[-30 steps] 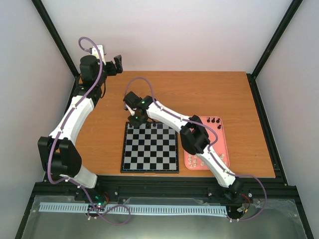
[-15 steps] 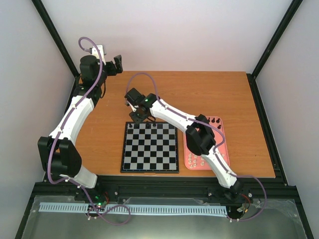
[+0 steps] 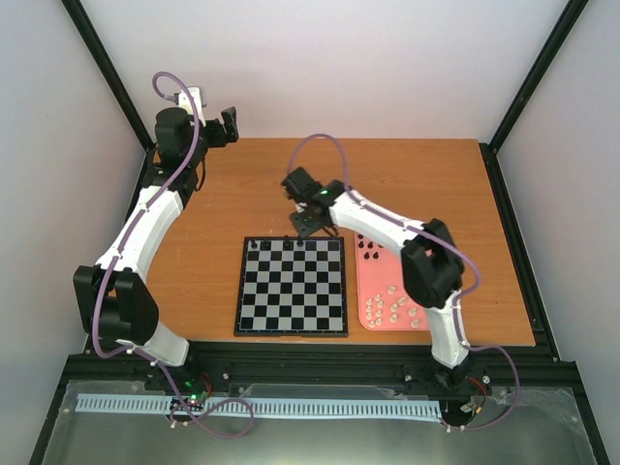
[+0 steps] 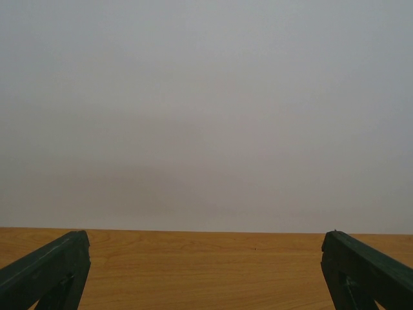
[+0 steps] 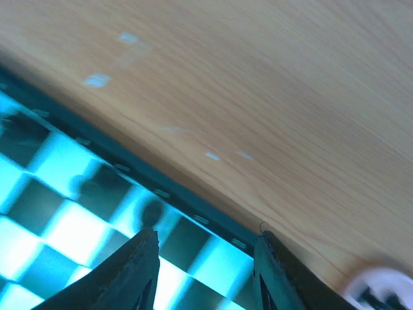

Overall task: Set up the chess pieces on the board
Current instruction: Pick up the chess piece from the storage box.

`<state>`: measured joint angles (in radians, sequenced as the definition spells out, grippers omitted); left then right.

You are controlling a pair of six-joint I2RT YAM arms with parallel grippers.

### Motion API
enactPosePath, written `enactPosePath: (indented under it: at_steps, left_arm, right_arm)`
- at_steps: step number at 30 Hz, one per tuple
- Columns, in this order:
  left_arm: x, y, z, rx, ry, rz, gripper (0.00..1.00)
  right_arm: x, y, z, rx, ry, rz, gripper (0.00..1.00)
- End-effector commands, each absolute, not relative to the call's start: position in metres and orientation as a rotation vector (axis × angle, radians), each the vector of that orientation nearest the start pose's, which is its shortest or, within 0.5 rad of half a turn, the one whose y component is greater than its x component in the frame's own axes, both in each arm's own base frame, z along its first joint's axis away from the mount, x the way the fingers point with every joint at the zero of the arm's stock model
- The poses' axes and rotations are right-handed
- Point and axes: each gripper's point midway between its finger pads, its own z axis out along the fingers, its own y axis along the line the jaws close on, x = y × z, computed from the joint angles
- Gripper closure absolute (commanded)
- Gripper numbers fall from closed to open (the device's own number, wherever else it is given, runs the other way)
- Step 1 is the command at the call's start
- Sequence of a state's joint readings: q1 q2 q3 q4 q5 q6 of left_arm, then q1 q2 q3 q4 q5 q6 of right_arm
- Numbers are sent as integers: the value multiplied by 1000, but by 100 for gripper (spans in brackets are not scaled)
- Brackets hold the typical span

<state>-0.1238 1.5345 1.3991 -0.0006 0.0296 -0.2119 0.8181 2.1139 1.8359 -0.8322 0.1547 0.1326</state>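
Because the right gripper hovers empty and half-open just over the far edge of the board, close beside the pieces standing there, any low sweep away from the tray by the right edge of the counter could topple them.

Orange-brown wooden table, edged with black framing. Pink tray with rounded corners, flat on the right half of the table, long side running front to back, near end close to the front edge.

Pale grey walls on three sides: back wall, left wall, right wall. Left post and right post, both black, slanting up from the far corners.

In front of the near edge, a black slotted rail, then a white toothed strip lying across a shiny grey sheet.

From the left wrist, only a band of wood under blank wall. From the right wrist, wood with a few small pale marks.
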Motion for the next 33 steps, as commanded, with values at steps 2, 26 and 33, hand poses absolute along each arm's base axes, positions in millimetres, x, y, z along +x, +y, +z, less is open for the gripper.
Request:
enactPosePath:
  at_steps: [2, 26, 33]
  left_arm:
    - [496, -66, 396, -43, 1657, -265, 0]
    - [507, -74, 385, -24, 1684, -303, 0]
    - [509, -76, 383, -20, 1690, -309, 0]
  right_arm:
    - [397, 264, 134, -511, 2534, -25, 53]
    - [392, 61, 90, 141, 2671, -223, 60]
    - [387, 32, 87, 240, 2667, -228, 62]
